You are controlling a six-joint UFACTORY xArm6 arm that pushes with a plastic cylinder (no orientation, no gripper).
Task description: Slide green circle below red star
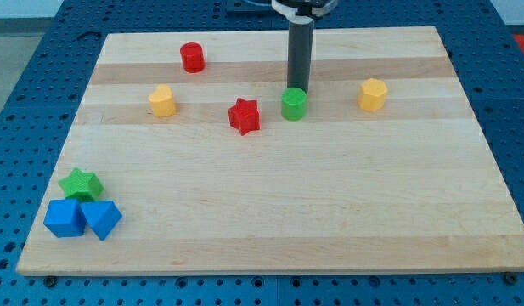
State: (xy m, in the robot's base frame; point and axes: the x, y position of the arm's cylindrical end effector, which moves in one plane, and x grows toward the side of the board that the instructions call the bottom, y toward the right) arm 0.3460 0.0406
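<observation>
The green circle (294, 104) sits on the wooden board just right of the red star (244, 116), a little higher in the view. My tip (296, 88) stands right behind the green circle, at its top edge, touching or nearly touching it. The rod rises straight up from there to the view's top.
A red cylinder (192, 57) is at the upper left. A yellow block (162, 100) lies left of the red star, another yellow block (373, 94) to the right. A green star (81, 184), a blue cube (65, 218) and a blue triangular block (102, 218) cluster at the bottom left corner.
</observation>
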